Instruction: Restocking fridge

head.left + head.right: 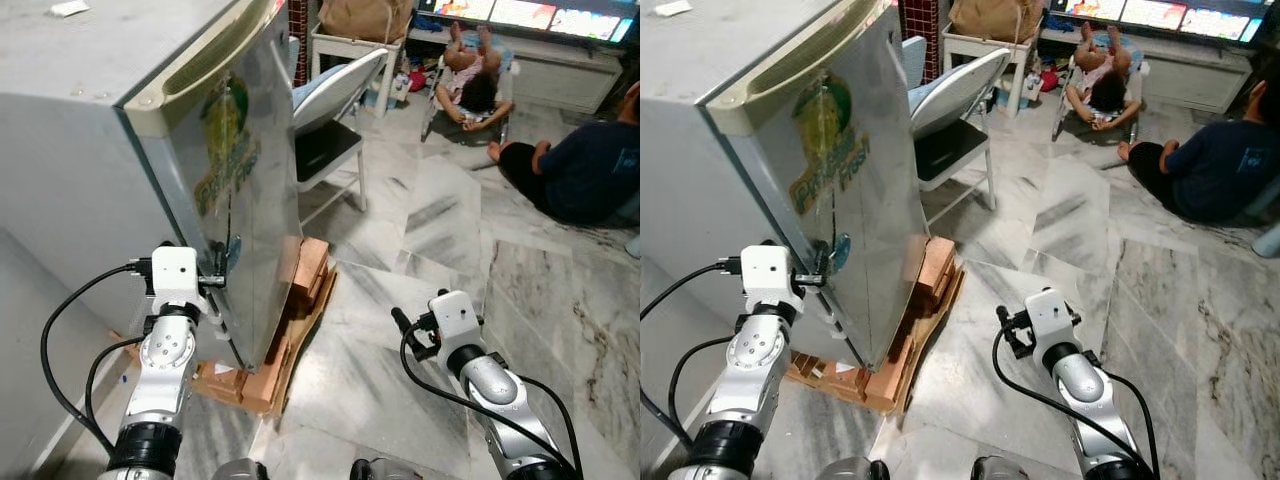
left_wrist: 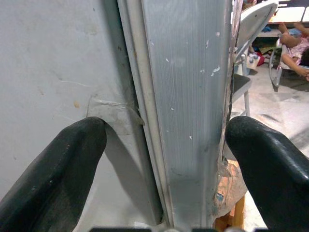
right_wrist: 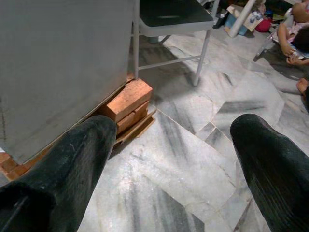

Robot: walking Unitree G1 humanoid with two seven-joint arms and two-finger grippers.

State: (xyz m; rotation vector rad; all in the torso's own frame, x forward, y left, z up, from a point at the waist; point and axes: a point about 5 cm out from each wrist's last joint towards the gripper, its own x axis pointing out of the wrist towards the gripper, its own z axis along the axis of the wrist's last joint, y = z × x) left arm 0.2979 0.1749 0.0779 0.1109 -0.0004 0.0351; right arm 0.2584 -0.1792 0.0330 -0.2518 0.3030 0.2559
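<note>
Reaching forward, left gripper (image 2: 164, 145) fingers spread astride fridge door (image 1: 240, 170) edge; right gripper (image 3: 169, 159) fingers apart.

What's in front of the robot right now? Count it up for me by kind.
Fridge: 1
Folding chair: 1
People on the floor: 2
Robot grippers, left gripper at the fridge door edge, right gripper over the floor: 2
Total: 6

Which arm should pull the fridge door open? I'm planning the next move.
Left, probably. The left end effector is open, straddling the fridge door edge. The right end effector hangs open over the marble floor, away from the fridge.
</note>
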